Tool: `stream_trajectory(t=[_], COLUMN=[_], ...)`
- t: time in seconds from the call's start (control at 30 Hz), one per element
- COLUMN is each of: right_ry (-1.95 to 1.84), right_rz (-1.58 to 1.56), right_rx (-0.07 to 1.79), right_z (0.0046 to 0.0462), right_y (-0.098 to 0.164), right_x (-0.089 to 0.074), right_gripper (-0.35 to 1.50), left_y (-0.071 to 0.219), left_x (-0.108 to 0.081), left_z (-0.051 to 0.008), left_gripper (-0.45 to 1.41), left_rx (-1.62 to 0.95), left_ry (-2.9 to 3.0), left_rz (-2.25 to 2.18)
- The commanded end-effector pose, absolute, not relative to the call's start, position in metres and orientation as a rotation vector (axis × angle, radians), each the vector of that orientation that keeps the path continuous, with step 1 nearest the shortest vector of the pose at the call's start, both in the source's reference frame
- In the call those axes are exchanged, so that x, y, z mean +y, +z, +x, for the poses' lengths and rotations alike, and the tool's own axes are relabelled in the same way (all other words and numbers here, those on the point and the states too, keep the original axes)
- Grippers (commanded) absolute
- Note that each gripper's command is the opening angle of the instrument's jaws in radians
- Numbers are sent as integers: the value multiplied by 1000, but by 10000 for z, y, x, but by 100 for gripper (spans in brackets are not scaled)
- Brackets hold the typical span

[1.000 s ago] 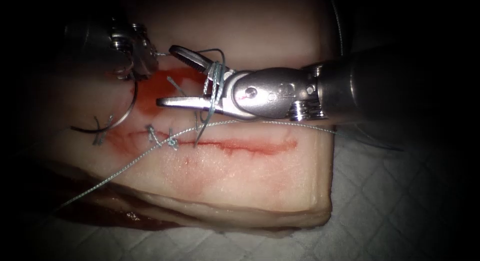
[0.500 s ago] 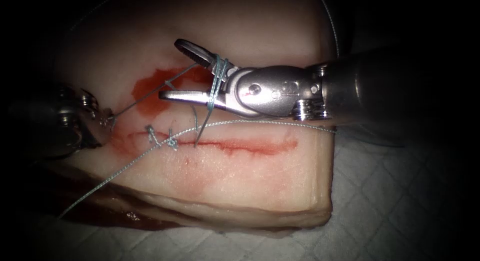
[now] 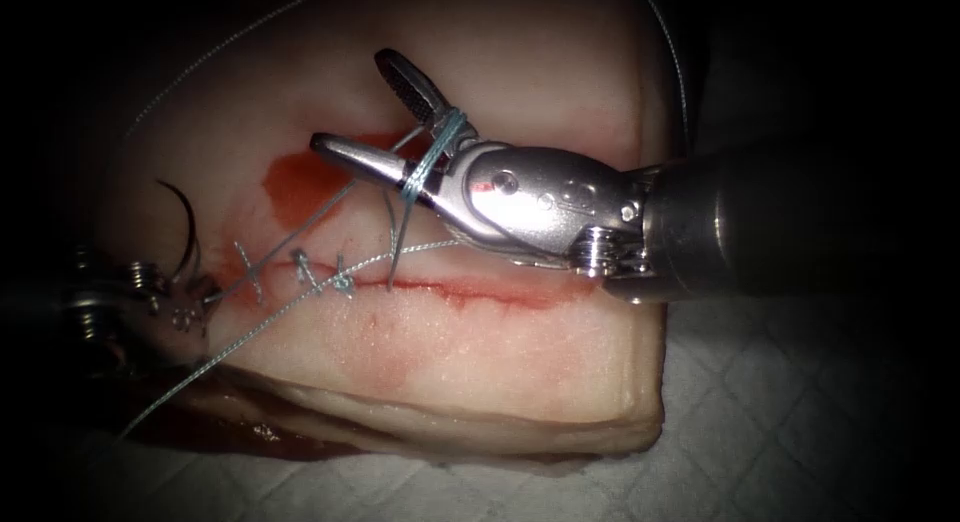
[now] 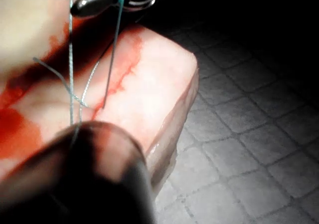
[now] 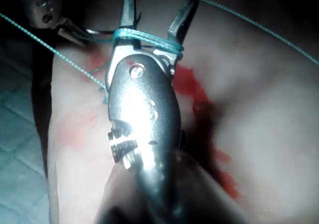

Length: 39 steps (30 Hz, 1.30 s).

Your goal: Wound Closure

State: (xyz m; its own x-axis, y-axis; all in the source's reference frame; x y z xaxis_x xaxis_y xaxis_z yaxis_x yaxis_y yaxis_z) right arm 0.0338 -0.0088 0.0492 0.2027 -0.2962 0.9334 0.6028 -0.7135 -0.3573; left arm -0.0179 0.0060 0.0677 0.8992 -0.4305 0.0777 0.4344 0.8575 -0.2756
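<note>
The tissue [image 3: 480, 362] carries a horizontal cut [image 3: 490, 292], with knotted stitches [image 3: 320, 274] at its left end. My right tool [image 3: 350, 100] hovers above the cut with its jaws open. Blue thread [image 3: 432, 154] is wound around both jaws near their hinge, and nothing lies between them. The same loops [image 5: 144, 36] cross the jaws [image 5: 158, 7] in the right wrist view. My left tool [image 3: 190, 310] sits at the tissue's left edge, shut on the dark curved needle [image 3: 186, 222] near its tail. The needle arcs upward, out of the tissue. A taut strand [image 3: 310, 222] runs from there to the loops.
Red fluid [image 3: 300, 177] stains the tissue above the cut's left end. A short thread tail [image 3: 393, 247] stands up from the cut. A long strand [image 3: 250, 332] crosses the tissue toward the lower left. White quilted cloth [image 3: 780, 422] lies under the tissue.
My left tool carried the needle from the upper left down to the lower left, drawing the strand taut. The right tool's jaws tilted upward and stayed about as far open, with the loops still around them.
</note>
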Motion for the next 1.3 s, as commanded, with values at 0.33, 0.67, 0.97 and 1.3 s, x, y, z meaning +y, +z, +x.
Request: stream_trajectory(t=[0.33, 0.67, 0.97, 1.3], right_ry=[-1583, -1622, -1655, -1736], right_rz=[-1621, -1428, -1383, -1303], right_rx=[-266, -114, -100, -88], right_z=[337, 338, 348, 353], right_y=[501, 511, 542, 578], right_x=[-84, -98, -117, -133], right_gripper=[56, 56, 54, 47], left_y=[663, 669, 657, 611], left_x=[39, 19, 16, 32], left_z=[-175, -167, -132, -100], left_gripper=[-45, -45, -45, -45], left_rx=[-25, -1, 37, 66], left_ry=[-364, -179, -170, -176], left_rz=[-285, -239, -237, -262])
